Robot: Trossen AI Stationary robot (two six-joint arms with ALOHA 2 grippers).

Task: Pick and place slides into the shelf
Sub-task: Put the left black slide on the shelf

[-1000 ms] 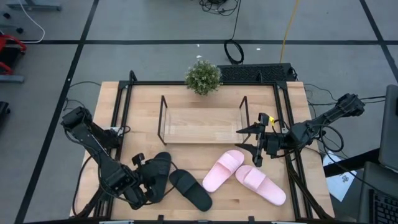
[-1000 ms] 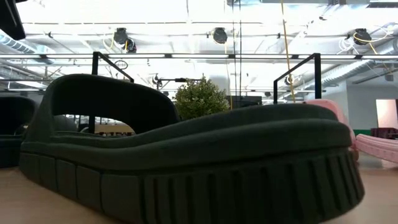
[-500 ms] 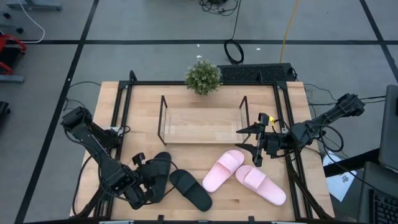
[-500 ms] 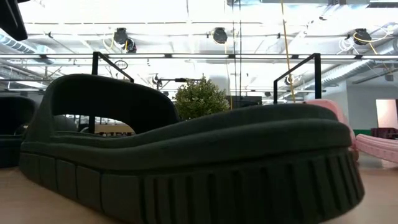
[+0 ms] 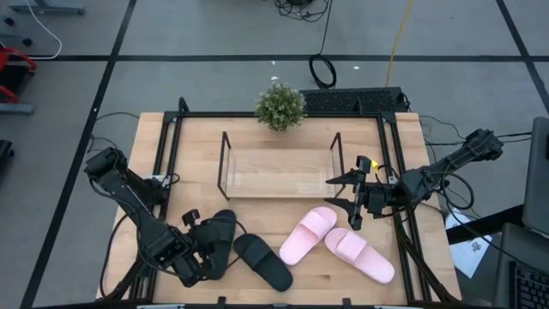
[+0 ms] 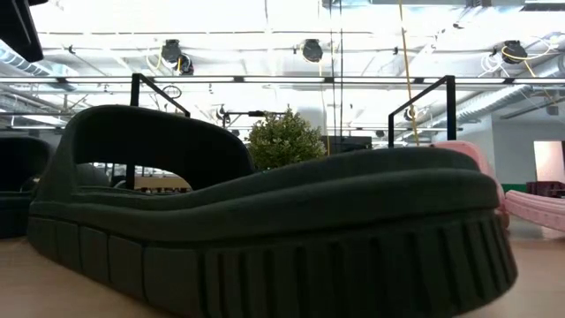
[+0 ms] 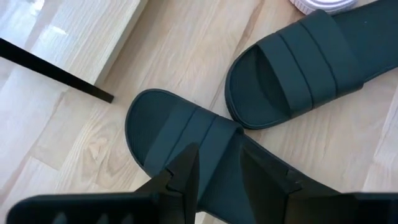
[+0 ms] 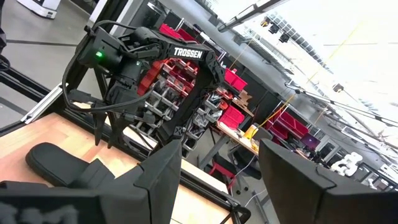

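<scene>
Clearly, "TROSSEN" marks the left gripper (image 8: 109,124) mount

The left gripper (image 5: 206,249) hovers over one black slide (image 5: 219,236) near the table's (image 5: 283,215) front edge.

We see a light wooden surface (image 5: 163,159) bearing the shelf (image 5: 279,173), a small plant (image 5: 280,106), two black slides (image 5: 262,260) and two pink slides (image 5: 307,234).
</scene>
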